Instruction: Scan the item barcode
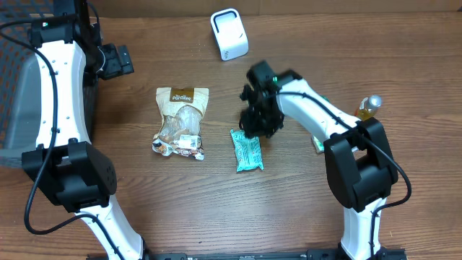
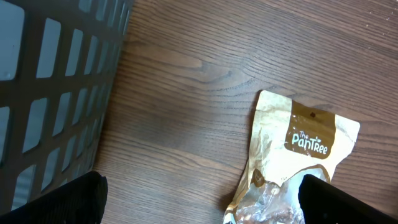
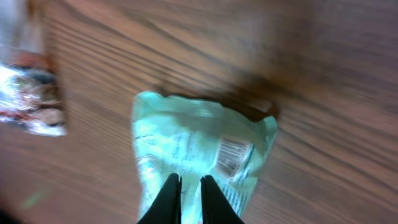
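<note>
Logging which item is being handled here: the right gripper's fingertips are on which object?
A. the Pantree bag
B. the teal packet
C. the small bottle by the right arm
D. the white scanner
B: in the right wrist view the right gripper, fingers nearly together, pinches the teal packet, whose barcode faces the camera. The overhead view also puts that gripper at the packet's top end.

You have two pouches beside the one white scanner (image 1: pixel 229 34): one tan snack bag (image 1: pixel 181 121) and one green packet (image 1: pixel 247 152). Farther from it you have one small bottle (image 1: pixel 369 105) and one grey basket (image 1: pixel 16 108).
</note>
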